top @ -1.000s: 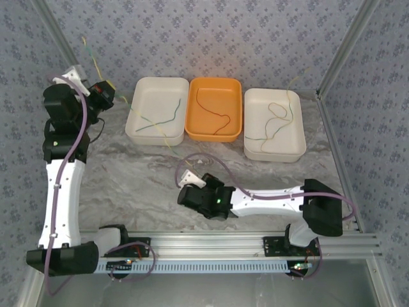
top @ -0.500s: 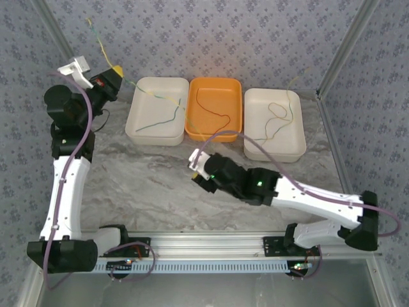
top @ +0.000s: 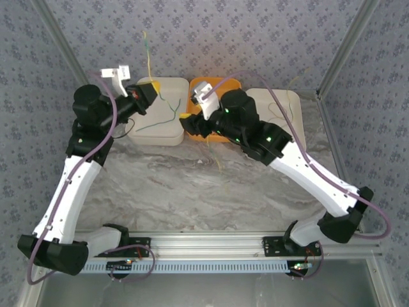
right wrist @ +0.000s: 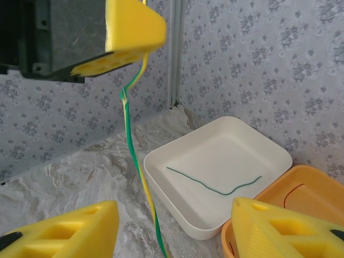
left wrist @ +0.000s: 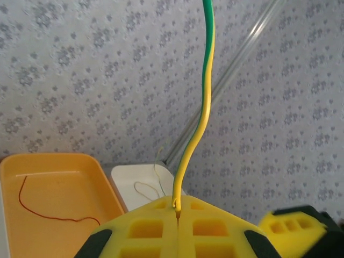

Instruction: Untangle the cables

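Flower-patterned grey-blue walls on every side; below them, a grey marbled bench (top: 166, 185). Along the far edge of the bench, in a row: a white tray (top: 176, 131) on the left, an orange tray (top: 223, 82) in the middle, a second white tray (top: 298, 137) on the right.

Above the far left corner of the left white tray, raised off the bench: the left tool (top: 152, 88), clenched on a yellow-and-green cable (top: 146, 51). From the left wrist, yellow pads (left wrist: 145, 231) closed flat against each other, with the cable (left wrist: 207, 80) pinched at their seam and rising toward the wall. From the right wrist, the same cable (right wrist: 131, 145) hanging slack from the left tool (right wrist: 137, 51), well above the bench, and dropping into the gap of the right tool (right wrist: 174, 234).

Over the near rims of the left white tray and the orange tray: the right tool (top: 186, 120), released, with yellow fingers (right wrist: 64, 228) spread wide on either side of the hanging cable and touching nothing.

On the floor of the left white tray, lying loose in a shallow wave: a dark green cable (top: 156, 120) (right wrist: 215, 185). In the orange tray, curled along the floor: a dark red cable (left wrist: 51, 215). In the right white tray: thin looped cables (top: 281, 112), pale green or yellow, too fine to tell apart.
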Tool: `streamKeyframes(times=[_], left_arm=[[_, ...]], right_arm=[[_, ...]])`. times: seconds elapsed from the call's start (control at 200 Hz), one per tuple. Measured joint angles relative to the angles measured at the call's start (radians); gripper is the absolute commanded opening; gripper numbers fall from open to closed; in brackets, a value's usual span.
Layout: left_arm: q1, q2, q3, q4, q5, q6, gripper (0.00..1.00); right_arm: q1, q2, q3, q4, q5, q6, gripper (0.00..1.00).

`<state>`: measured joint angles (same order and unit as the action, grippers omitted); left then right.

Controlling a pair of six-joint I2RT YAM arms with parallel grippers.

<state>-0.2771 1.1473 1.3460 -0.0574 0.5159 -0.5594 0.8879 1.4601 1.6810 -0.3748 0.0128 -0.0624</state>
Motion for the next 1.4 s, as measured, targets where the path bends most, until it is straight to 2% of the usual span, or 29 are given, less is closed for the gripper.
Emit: streamKeyframes(times=[0.12,0.3,0.36,0.48,0.535,0.615,0.64,0.66,0.68,0.715,0.744,0.764,0.804,0.884,1.014,1.079,1.139,1.244,1.399], left_arm=[[-0.045,0.0,0.0,-0.019,-0.022,0.029,0.0],[-0.096,0.013,0.0,-0.039,-0.048,0.063,0.0],[-0.11,0.022,0.002,-0.042,-0.056,0.07,0.0],[-0.133,0.04,0.002,-0.048,-0.068,0.078,0.0],[-0.142,0.044,0.002,-0.049,-0.072,0.081,0.0],[-0.149,0.046,0.002,-0.048,-0.087,0.08,0.01],[-0.15,0.046,0.002,-0.048,-0.093,0.08,0.09],[-0.152,0.046,0.002,-0.048,-0.097,0.08,0.2],[-0.152,0.046,0.002,-0.048,-0.102,0.08,0.34],[-0.155,0.046,0.004,-0.048,-0.111,0.076,0.66],[-0.156,0.044,0.004,-0.049,-0.122,0.07,0.85],[-0.157,0.04,0.004,-0.051,-0.13,0.066,0.91],[-0.157,0.031,0.004,-0.057,-0.151,0.052,0.97],[-0.157,-0.007,-0.005,-0.068,-0.194,0.017,0.97],[-0.174,-0.129,-0.127,-0.013,-0.225,-0.056,0.82],[-0.227,-0.169,-0.23,0.045,-0.241,-0.089,0.78],[-0.312,-0.179,-0.318,0.089,-0.262,-0.104,0.77],[-0.473,-0.091,-0.422,0.15,-0.311,-0.106,0.85],[-0.66,0.171,-0.447,0.165,-0.423,-0.066,0.91]], right_arm=[[-0.006,0.074,0.047,-0.012,-0.05,-0.018,0.6],[-0.013,0.093,0.048,-0.021,-0.097,-0.025,0.57],[-0.021,0.093,0.05,-0.019,-0.111,-0.024,0.49],[-0.039,0.093,0.051,-0.017,-0.132,-0.008,0.19],[-0.048,0.093,0.051,-0.016,-0.139,-0.002,0.0],[-0.058,0.094,0.051,-0.016,-0.158,0.017,0.0],[-0.062,0.094,0.051,-0.014,-0.164,0.024,0.0],[-0.065,0.094,0.051,-0.011,-0.169,0.028,0.0],[-0.069,0.094,0.05,-0.009,-0.173,0.034,0.0],[-0.078,0.093,0.048,-0.001,-0.178,0.047,0.0],[-0.093,0.092,0.042,0.014,-0.182,0.063,0.0],[-0.105,0.09,0.039,0.021,-0.185,0.076,0.0],[-0.137,0.087,0.029,0.04,-0.191,0.101,0.0],[-0.22,0.072,-0.001,0.078,-0.201,0.163,0.0],[-0.361,0.046,-0.047,0.139,-0.211,0.278,0.0],[-0.422,0.036,-0.061,0.168,-0.207,0.344,0.0],[-0.471,0.029,-0.069,0.188,-0.204,0.41,0.0],[-0.541,0.026,-0.072,0.205,-0.2,0.509,0.0],[-0.608,0.023,-0.079,0.2,-0.172,0.601,0.0]])
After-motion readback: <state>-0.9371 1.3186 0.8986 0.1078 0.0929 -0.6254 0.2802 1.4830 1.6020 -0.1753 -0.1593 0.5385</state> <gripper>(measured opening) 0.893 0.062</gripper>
